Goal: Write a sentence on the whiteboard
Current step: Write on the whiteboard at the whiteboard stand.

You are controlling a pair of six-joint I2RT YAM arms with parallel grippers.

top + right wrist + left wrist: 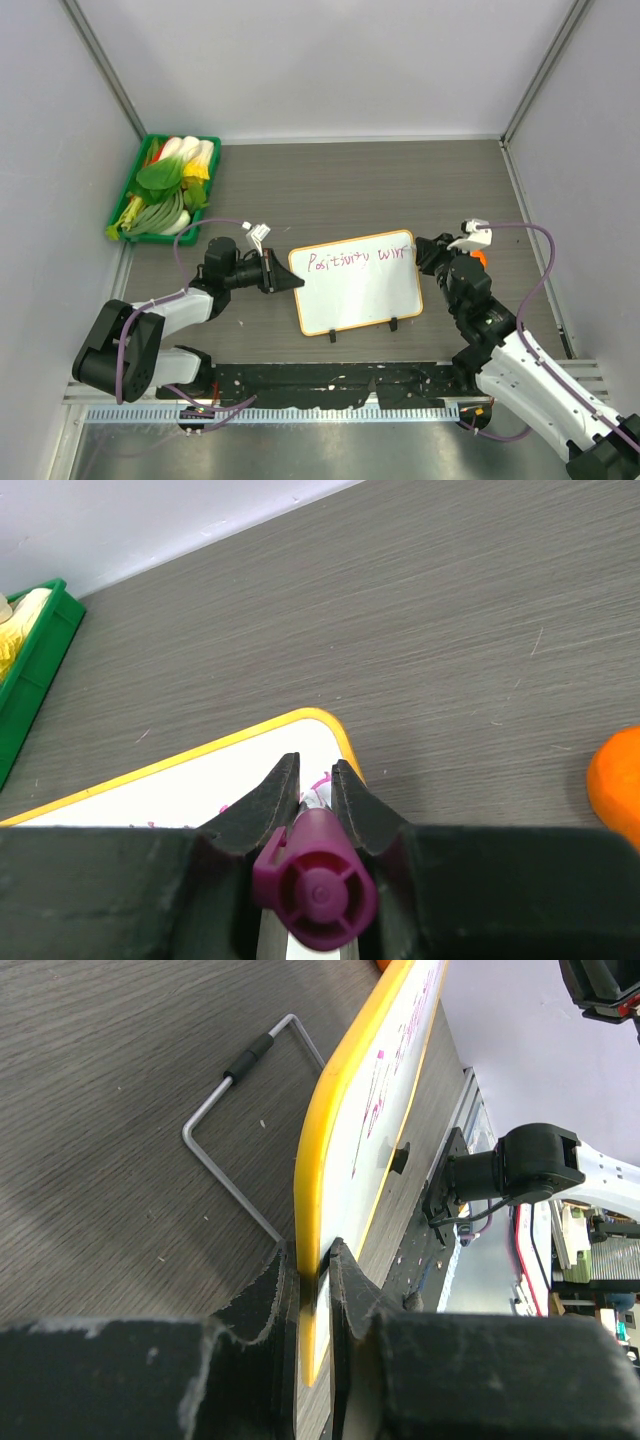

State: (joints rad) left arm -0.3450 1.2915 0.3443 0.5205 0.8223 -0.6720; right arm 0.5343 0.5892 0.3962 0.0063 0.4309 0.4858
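Observation:
The whiteboard (357, 285), white with a thin orange frame and two black clip feet, stands tilted in the middle of the table. Purple-pink letters of the sentence (358, 255) run along its top, reading about "Positivity win". My left gripper (290, 279) is shut on the board's left edge; the left wrist view shows its jaws clamping the orange frame (318, 1160). My right gripper (425, 252) is shut on a purple marker (315, 875), at the board's top right corner (335, 730). The marker's tip sticks out past the jaws.
A green tray (125, 205) of vegetables stands at the far left by the wall. An orange object (618, 785) lies right of my right gripper. A bent wire stand (232, 1120) lies behind the board. Walls close in left, right and back.

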